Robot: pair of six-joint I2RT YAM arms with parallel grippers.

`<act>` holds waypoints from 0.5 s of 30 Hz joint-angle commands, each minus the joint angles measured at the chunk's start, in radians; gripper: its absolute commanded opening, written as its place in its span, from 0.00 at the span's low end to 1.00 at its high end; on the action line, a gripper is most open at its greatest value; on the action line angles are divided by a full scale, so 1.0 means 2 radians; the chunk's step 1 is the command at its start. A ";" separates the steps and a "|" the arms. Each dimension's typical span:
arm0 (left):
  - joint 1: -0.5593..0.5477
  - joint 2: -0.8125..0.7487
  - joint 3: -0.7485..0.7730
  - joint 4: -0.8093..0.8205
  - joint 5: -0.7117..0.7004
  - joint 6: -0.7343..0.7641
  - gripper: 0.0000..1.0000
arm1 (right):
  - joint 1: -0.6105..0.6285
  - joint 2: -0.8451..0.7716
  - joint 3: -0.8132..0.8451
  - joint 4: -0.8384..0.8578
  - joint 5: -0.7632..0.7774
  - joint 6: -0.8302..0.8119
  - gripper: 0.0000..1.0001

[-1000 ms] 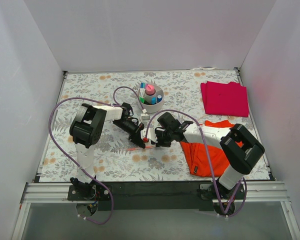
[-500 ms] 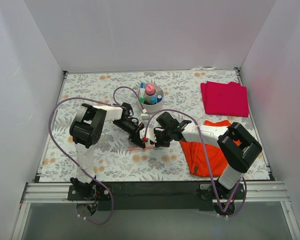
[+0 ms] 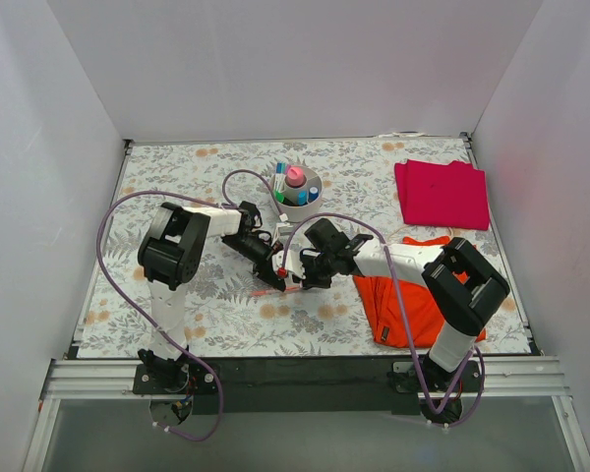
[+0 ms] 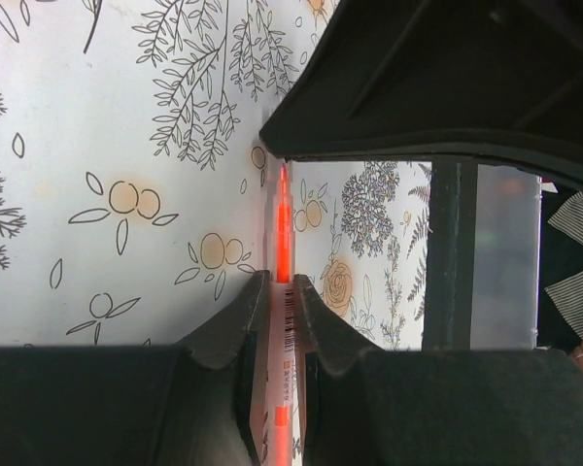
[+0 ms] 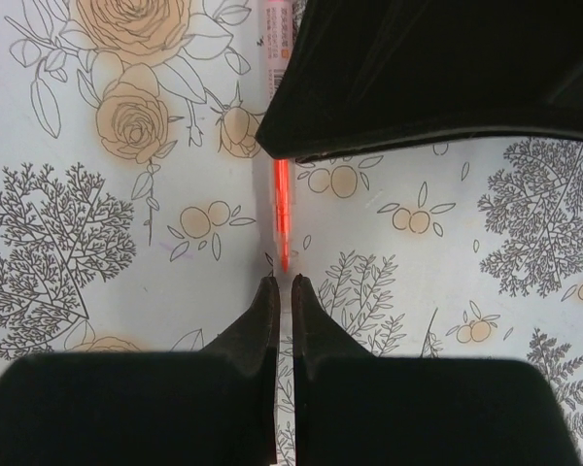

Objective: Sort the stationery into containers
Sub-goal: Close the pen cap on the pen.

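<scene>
So both arms are bunched up in the middle of the floral table, noses almost touching. The left gripper is clenched on the orange-pink pen. In its wrist view the white barcoded barrel runs right between the two fingertips and the orange end sticks out past them, flat against the tabletop. The right gripper comes in from the opposite side, and its fingers are pinched nearly together with only a sliver of gap. The pen's tip stops just short of those fingertips, so it doesn't look like it's holding anything. From overhead the pen is a thin reddish line on the table under the two grippers, a bit nearer than the round off-white bowl and well apart from it. The bowl sits toward the far middle, and there's a pink-capped bottle standing in it, with a few blue and green caps poking up around that. I can't tell which compartment each one is in. Over on the right there's a magenta cloth folded at the far side and an orange cloth nearer, partly under the right arm.
</scene>
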 commanded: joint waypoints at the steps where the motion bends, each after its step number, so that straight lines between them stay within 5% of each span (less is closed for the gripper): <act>1: -0.002 0.003 0.012 0.017 -0.014 0.007 0.00 | 0.000 -0.014 0.015 0.005 -0.032 -0.009 0.01; 15: -0.003 0.026 0.037 0.005 -0.015 0.004 0.00 | -0.001 -0.004 0.020 0.017 -0.098 -0.033 0.01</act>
